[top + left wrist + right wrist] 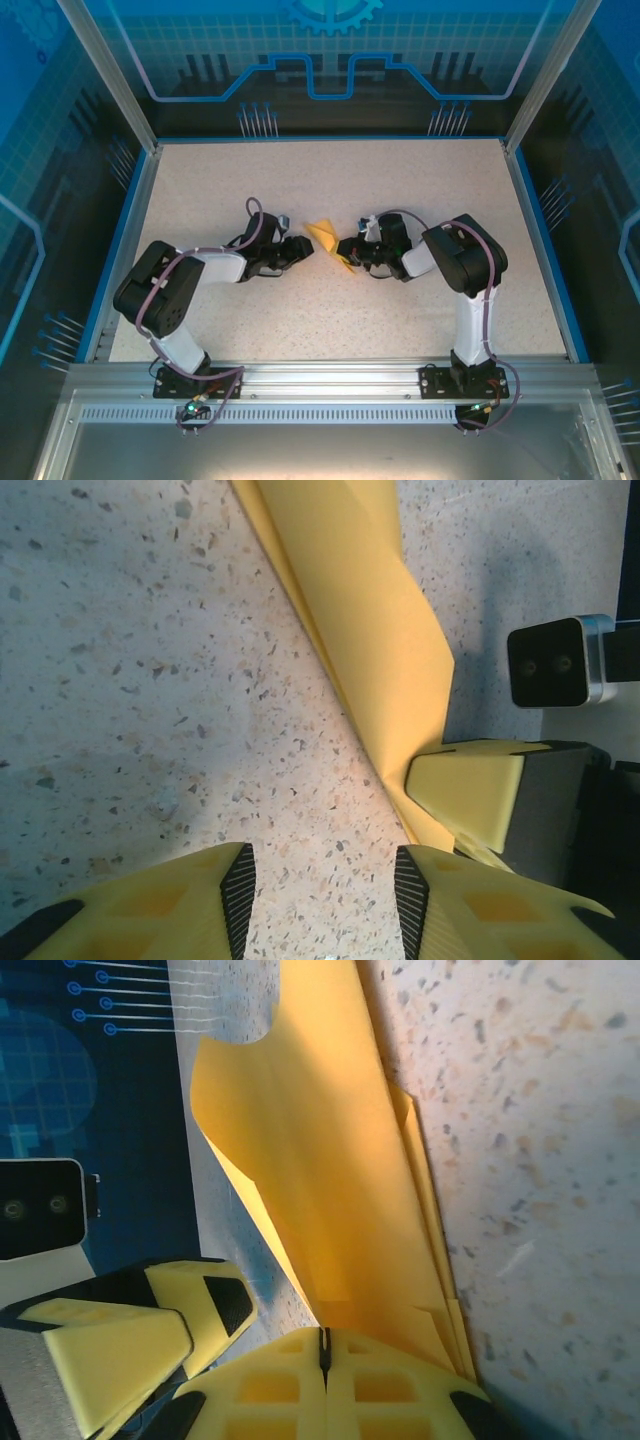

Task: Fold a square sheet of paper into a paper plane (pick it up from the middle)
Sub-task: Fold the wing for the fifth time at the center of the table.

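We see a speckled beige bench (330, 310) bounded by a thin blue rim (330, 139) along its far edge and both sides. Beyond the far edge stands a blue wall (330, 40) printed with circuit lines, and a slotted aluminium rail (330, 378) runs along the near edge.

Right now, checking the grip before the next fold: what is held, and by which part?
The right gripper pinches the folded orange-yellow paper at its narrow end; the left gripper, open, holds nothing.

left hand (322, 885) parted, right hand (440, 785) pinching folded paper (370, 630)
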